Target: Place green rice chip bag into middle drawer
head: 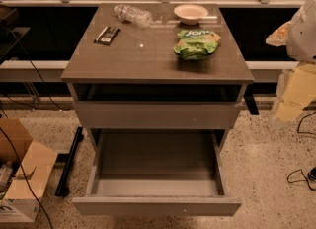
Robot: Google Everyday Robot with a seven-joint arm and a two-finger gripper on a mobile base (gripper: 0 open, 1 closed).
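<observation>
The green rice chip bag (196, 44) lies on the grey cabinet top (148, 55), towards its right side, in front of a bowl. The middle drawer (157, 173) is pulled wide open below the upper grey front (157, 114); its tray holds nothing. My arm (303, 30) comes in at the right edge of the view. My gripper (279, 34) hangs off the cabinet's right side, higher than the top, to the right of the bag and apart from it.
A clear plastic bottle (133, 15) lies at the back left of the top, a white bowl (191, 13) at the back right, a black packet (107, 34) at the left. A cardboard box (22, 173) and a black bar (69, 161) sit on the floor at left. Cables lie at right.
</observation>
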